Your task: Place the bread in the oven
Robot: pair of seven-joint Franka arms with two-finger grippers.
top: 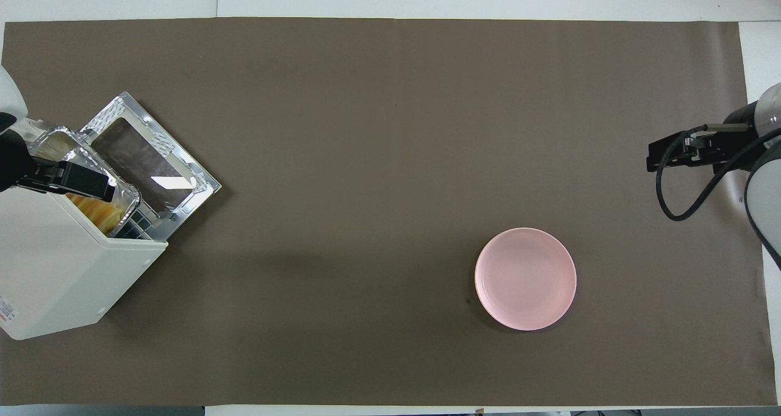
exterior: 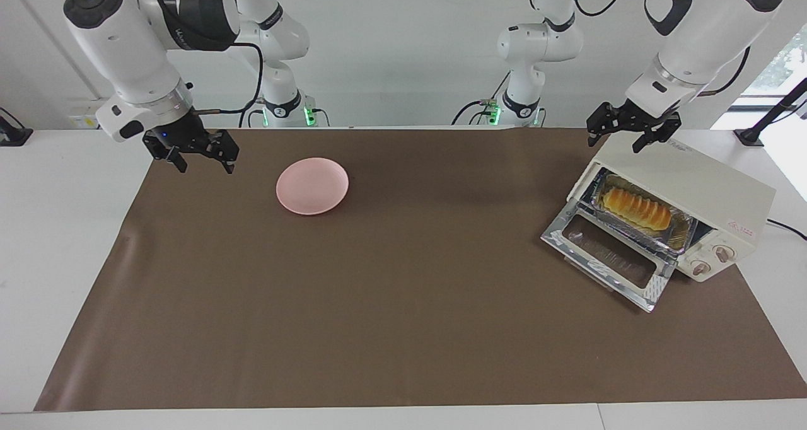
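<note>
The bread (exterior: pixel 635 208), a golden ridged loaf, lies in a crinkled foil tray (exterior: pixel 630 231) inside the oven (exterior: pixel 693 184), a cream-white box at the left arm's end of the table. The oven's glass door (exterior: pixel 605 253) hangs open onto the mat. My left gripper (exterior: pixel 613 144) is open and empty, in the air over the oven's top front corner, clear of the bread. In the overhead view my left gripper (top: pixel 91 186) covers part of the tray (top: pixel 91 160) and bread (top: pixel 97 211). My right gripper (exterior: pixel 207 165) is open and empty, waiting over the mat's edge at its own end.
A round pink plate (exterior: pixel 312 185) sits empty on the brown mat (exterior: pixel 403 304), toward the right arm's end. It also shows in the overhead view (top: pixel 525 279). The oven's two knobs (exterior: pixel 711 261) face the table's middle.
</note>
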